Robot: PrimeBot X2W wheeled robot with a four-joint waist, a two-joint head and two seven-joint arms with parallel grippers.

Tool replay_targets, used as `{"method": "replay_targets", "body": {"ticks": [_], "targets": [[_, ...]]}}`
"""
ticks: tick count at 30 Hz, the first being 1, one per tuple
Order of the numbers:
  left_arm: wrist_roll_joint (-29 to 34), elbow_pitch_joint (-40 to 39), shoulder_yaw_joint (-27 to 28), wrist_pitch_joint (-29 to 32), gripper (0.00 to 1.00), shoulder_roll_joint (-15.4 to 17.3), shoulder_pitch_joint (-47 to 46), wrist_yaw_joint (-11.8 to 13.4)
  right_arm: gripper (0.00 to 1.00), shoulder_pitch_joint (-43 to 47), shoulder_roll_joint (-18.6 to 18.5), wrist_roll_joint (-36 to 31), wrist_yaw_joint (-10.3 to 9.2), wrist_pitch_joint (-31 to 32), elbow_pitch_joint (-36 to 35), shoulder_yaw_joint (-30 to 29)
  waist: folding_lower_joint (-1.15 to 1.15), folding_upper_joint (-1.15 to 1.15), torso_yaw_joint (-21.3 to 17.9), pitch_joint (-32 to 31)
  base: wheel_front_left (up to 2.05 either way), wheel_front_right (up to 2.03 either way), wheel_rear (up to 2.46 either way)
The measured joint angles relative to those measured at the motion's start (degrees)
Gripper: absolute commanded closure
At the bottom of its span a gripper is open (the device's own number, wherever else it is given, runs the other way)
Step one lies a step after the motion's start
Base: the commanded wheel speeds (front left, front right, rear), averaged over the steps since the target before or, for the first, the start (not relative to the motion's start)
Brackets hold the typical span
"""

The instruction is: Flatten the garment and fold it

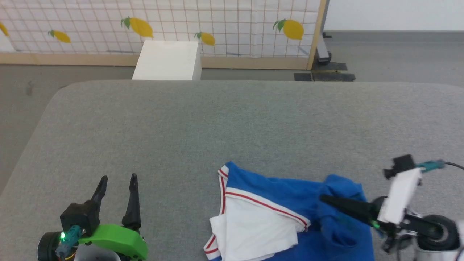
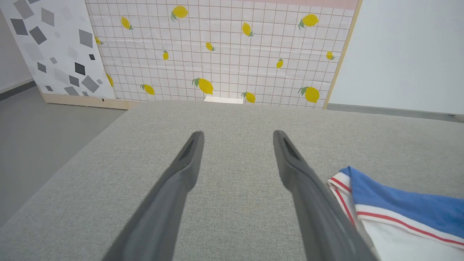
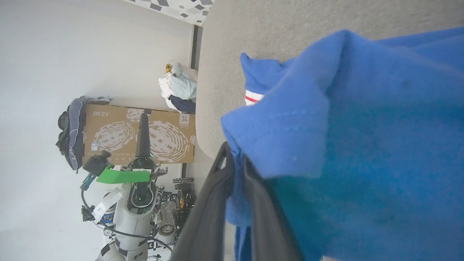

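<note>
The garment (image 1: 290, 203) lies crumpled on the grey table (image 1: 181, 119) near the front edge, right of centre. It is royal blue, with a white sleeve and red-and-white striped trim turned up at its left. My right gripper (image 1: 324, 198) reaches in from the right, shut on a raised fold of blue cloth. Seen from the right wrist, the jaws (image 3: 235, 156) pinch a hem of the garment (image 3: 362, 145), which drapes over them. My left gripper (image 1: 117, 181) stands open over bare table at the lower left, well left of the garment (image 2: 398, 210), with nothing between its fingers (image 2: 238, 136).
A white box (image 1: 168, 59) stands on the floor just past the table's far edge, before a lemon-print panel (image 1: 217, 25). A cardboard box (image 3: 137, 134) and a heap of clothes (image 3: 179, 87) lie beyond the table's end. The table's far and left parts are bare.
</note>
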Motion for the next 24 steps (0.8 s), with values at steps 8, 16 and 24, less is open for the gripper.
{"method": "replay_targets", "body": {"ticks": [8,16,24], "targets": [[0.0,0.02,-0.48,-0.03,0.0,-0.22,-1.04,-0.42,1.0,-2.36,0.23,2.93,0.0,-10.65,5.79,16.45,0.0,0.0,2.86,1.46,0.0,0.0,0.0],[0.0,0.62,-0.63,-0.7,0.0,-1.13,-2.76,-0.57,1.0,-6.87,0.29,0.41,0.0,-23.21,14.75,26.04,0.0,0.0,5.34,3.86,0.0,0.0,0.0],[-0.01,1.67,-0.67,-1.3,0.0,-1.77,-3.14,-0.86,0.0,-10.14,0.32,-0.32,0.0,-29.28,20.79,32.85,0.0,0.0,5.93,5.45,0.0,0.0,0.0]]}}
